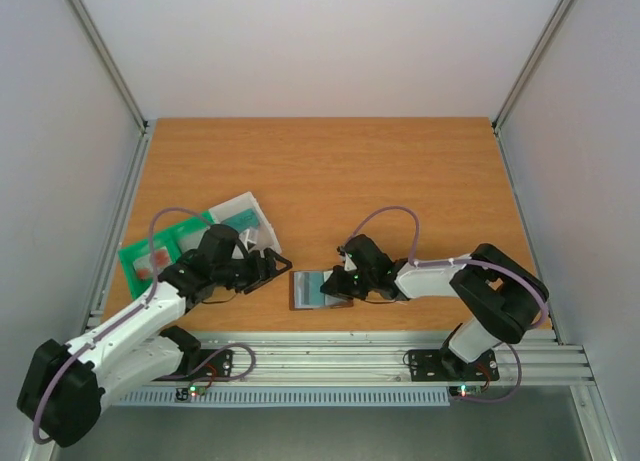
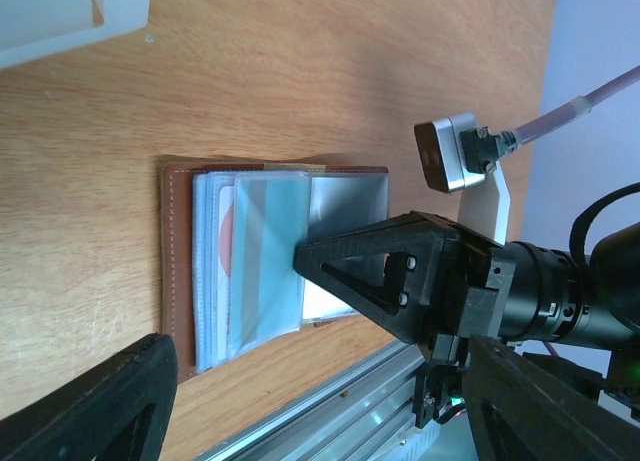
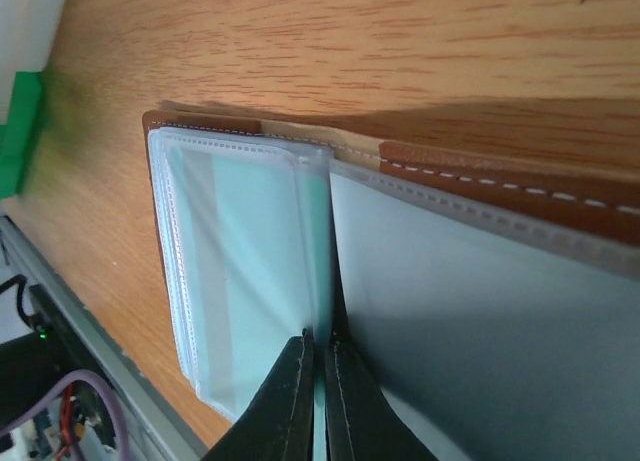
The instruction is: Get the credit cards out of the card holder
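1 card holder [image 1: 308,291], 2 grippers, 1 green tray [image 1: 150,251], 1 translucent box [image 1: 245,219]. Credit cards [image 2: 227,229]: count unclear, only 1 w/ red blotch shows thru the pockets. Card holder lies open at 6 o'clock on table [image 1: 330,171], near edge. It has a brown outer w/ white stitching and stacked clear pockets over pale teal faces. Right gripper [image 3: 322,381] reaches in from its 3 o'clock, clenched on the thin edge of a pocket leaf. Left gripper [image 1: 270,269] at its 9 o'clock, spread, grasping nothing, apart from it. Tray + box at table's 8 o'clock.
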Action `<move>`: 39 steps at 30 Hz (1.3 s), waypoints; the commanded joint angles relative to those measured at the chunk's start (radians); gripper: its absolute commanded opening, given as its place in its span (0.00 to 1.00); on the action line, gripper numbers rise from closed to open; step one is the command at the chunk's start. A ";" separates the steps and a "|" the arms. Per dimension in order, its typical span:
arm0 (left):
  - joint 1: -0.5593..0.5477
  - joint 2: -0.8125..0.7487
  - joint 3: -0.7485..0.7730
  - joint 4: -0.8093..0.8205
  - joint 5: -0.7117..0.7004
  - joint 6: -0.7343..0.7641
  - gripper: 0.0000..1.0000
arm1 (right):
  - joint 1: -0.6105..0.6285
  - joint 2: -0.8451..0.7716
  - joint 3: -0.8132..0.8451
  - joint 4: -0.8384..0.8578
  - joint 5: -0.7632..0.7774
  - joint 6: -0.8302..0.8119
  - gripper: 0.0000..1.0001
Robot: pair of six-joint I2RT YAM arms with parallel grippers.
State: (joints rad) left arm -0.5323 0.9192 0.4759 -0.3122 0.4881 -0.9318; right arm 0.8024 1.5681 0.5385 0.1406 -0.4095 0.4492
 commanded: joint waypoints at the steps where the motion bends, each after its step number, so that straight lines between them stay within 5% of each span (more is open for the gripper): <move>1: -0.029 0.043 -0.024 0.148 -0.003 -0.044 0.78 | 0.011 0.047 -0.046 0.088 -0.026 0.078 0.06; 13: -0.104 0.274 -0.042 0.450 0.001 -0.083 0.80 | 0.011 0.069 -0.059 0.122 -0.040 0.079 0.05; 39: -0.105 0.485 -0.041 0.577 0.015 -0.055 0.82 | 0.011 0.083 -0.068 0.141 -0.050 0.074 0.05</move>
State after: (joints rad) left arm -0.6308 1.3674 0.4335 0.1780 0.4873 -0.9951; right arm 0.8036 1.6249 0.4942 0.3290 -0.4797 0.5232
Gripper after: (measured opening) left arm 0.822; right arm 0.049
